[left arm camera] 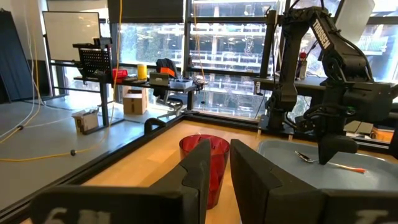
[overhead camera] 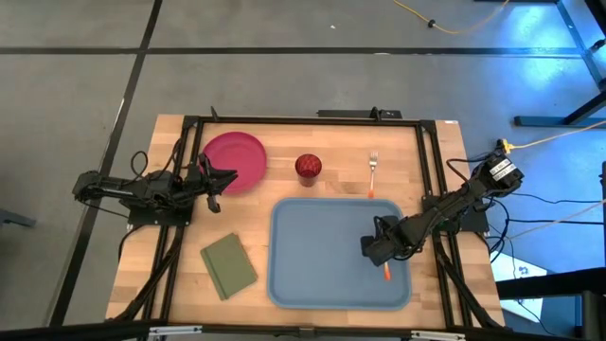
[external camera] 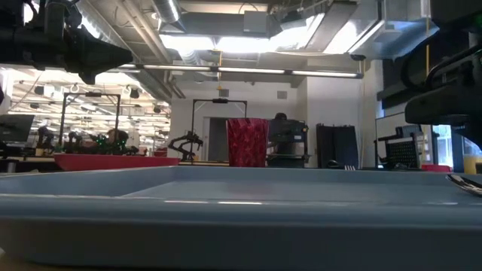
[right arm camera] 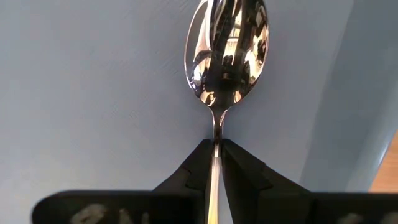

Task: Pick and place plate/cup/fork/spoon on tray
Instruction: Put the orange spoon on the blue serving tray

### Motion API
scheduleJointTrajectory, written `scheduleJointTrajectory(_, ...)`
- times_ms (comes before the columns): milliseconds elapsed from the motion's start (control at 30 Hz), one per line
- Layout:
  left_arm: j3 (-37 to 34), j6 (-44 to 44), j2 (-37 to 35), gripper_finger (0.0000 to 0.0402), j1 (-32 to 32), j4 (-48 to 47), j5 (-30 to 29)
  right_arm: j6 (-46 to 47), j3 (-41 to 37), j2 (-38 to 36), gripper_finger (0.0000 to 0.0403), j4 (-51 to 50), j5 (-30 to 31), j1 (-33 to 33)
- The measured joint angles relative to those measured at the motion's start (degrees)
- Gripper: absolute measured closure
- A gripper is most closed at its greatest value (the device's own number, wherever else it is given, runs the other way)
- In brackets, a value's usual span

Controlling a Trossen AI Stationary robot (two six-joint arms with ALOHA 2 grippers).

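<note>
The light-blue tray [overhead camera: 312, 275] lies at the table's middle front. Over its right part my right gripper [overhead camera: 381, 250] is shut on the silver spoon [right arm camera: 227, 50]; the orange handle end [overhead camera: 387, 274] sticks out toward the near edge. The magenta plate [overhead camera: 235, 159], the dark-red cup [overhead camera: 308, 167] and the fork [overhead camera: 373, 171] rest on the wood behind the tray. My left gripper [overhead camera: 216, 186] waits at the plate's left edge, its fingers close together with nothing between them. My right gripper pinches the spoon's thin neck [right arm camera: 216, 144], just behind the bowl, between its two fingers. The fingers come from above, pointing down, and lie across the spoon. The spoon sits level, low over the tray floor [left arm camera: 280, 155]; whether it touches the floor I cannot tell.
An olive-green square [overhead camera: 228, 265] lies on the wood left of the tray. A black frame [overhead camera: 284, 121] runs around the table top. The tray's left and middle parts [overhead camera: 312, 246] are bare.
</note>
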Motion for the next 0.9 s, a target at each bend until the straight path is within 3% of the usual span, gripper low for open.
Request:
scheduleJointTrajectory(300,0.0,0.0,0.0,0.0347,0.0,0.0,0.0,0.0,0.0,0.0,0.0333,0.2,0.1,0.0)
scheduleJointTrajectory(900,0.0,0.0,0.0,0.0347,0.0,0.0,0.0,0.0,0.1,0.0,0.0331,0.1,-1.7,-0.5)
